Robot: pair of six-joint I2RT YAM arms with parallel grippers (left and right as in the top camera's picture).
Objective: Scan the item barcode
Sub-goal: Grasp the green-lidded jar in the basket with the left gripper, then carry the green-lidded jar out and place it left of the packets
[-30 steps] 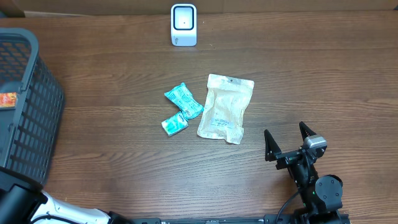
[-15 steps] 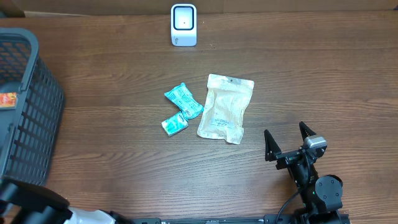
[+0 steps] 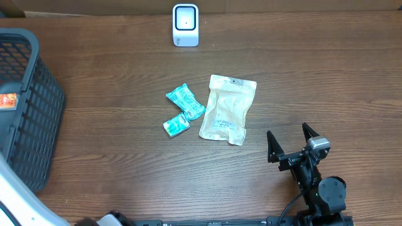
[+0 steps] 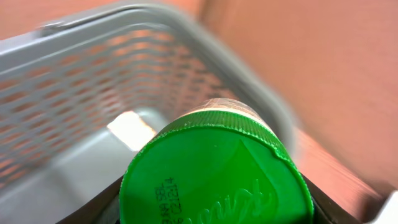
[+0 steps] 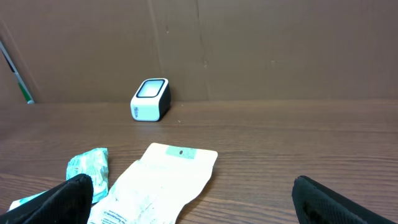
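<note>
My left gripper is shut on a container with a green screw lid, which fills the left wrist view and hangs over the grey basket. Dark fingers show at both lower corners beside the lid. No barcode shows on it, only small printed digits on the lid. The white scanner stands at the table's far edge, also in the right wrist view as the scanner. My right gripper rests open near the front right, nothing between its fingers.
A dark mesh basket stands at the left edge with an orange packet inside. Mid-table lie a white pouch and two teal packets. A cardboard wall backs the table.
In the overhead view the left arm's part at the bottom left corner has shifted; a white segment now shows at the frame edge. The right arm and the table items have not moved.
</note>
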